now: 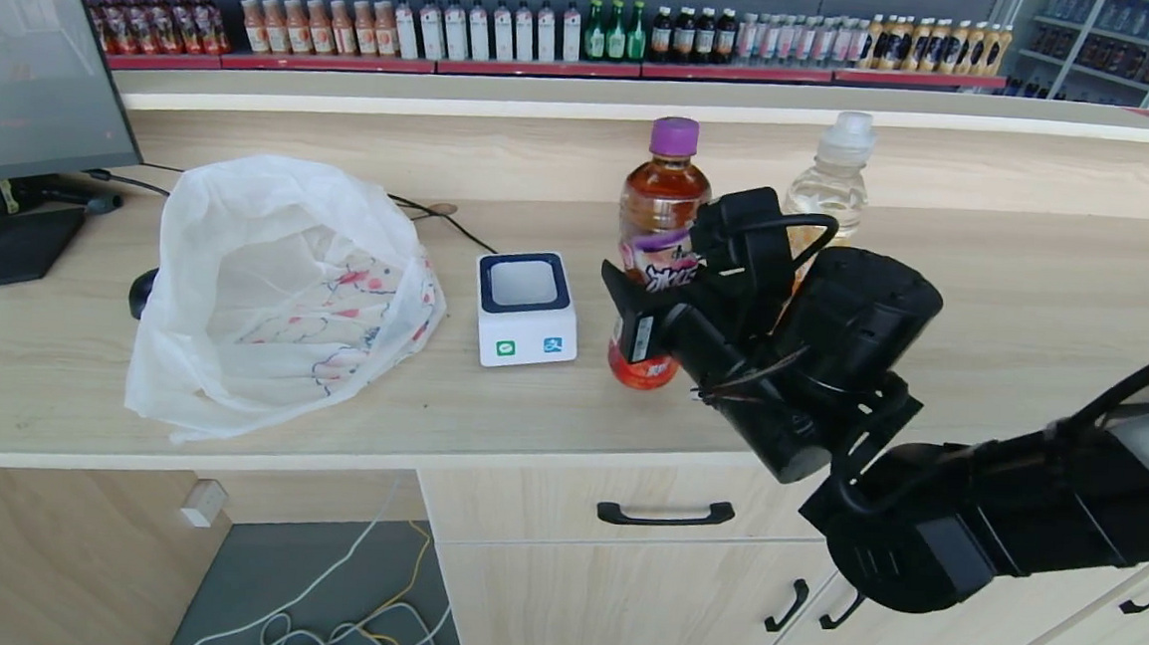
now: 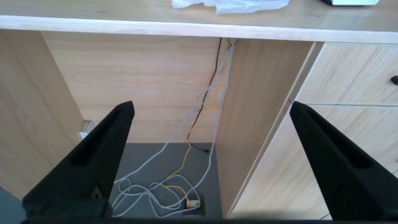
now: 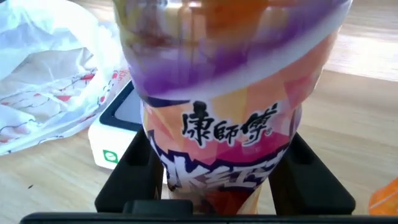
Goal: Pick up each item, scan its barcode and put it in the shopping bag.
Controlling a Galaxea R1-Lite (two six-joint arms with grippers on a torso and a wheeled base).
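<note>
A tea bottle point(image 1: 662, 193) with a purple cap and an orange-purple label stands upright on the wooden counter point(image 1: 1033, 321), just right of the white barcode scanner point(image 1: 525, 310). My right gripper point(image 1: 672, 274) comes in from the right and is shut on the bottle's lower half. The right wrist view has the bottle point(image 3: 230, 93) between both fingers point(image 3: 134, 177), with the scanner point(image 3: 115, 127) and bag point(image 3: 43, 74) behind. The white plastic shopping bag point(image 1: 278, 284) lies open left of the scanner. My left gripper point(image 2: 211, 112) is open at the counter's front edge.
A clear bottle with a white cap point(image 1: 833, 174) stands behind the tea bottle. A monitor point(image 1: 33, 50) occupies the far left of the counter, with cables behind the bag. Drawers with black handles point(image 1: 662, 514) lie under the counter; loose cables point(image 2: 180, 180) cover the floor.
</note>
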